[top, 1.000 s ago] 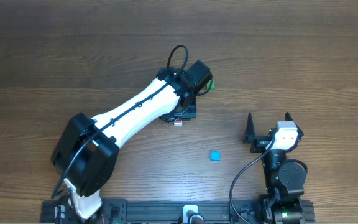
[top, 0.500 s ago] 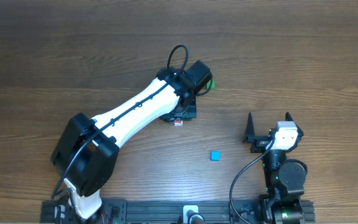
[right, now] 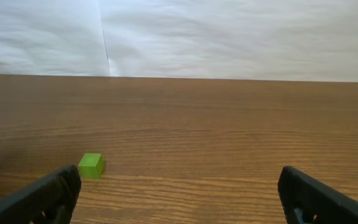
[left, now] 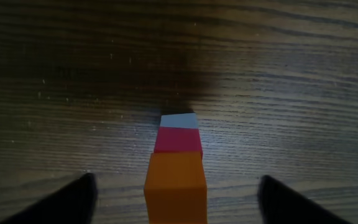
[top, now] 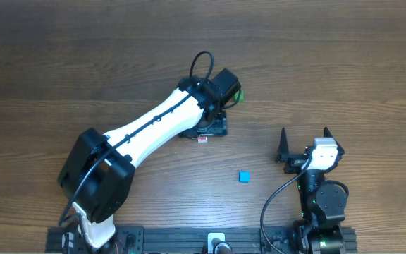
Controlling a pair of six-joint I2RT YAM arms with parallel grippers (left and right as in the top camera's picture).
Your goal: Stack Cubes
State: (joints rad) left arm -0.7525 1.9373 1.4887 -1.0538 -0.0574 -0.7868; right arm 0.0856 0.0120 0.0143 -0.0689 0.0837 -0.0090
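The stack [left: 176,158] of 3 cubes stands on the wooden table [top: 83,56]. The orange cube [left: 174,190] is on top, cut off by the frame edge. The red cube [left: 178,140] sits beneath it, then a pale cube [left: 179,120] of which only a sliver shows.

The left gripper [left: 176,178] hangs over the stack, its fingers spread wide and clear of it. From above, the left arm [top: 154,123] covers most of the stack.

The green cube [right: 91,165] lies just beyond the stack, half hidden from above. The blue cube [top: 244,176] lies near the stack. The right gripper [top: 304,144] rests well apart from the stack, fingers parted and empty.
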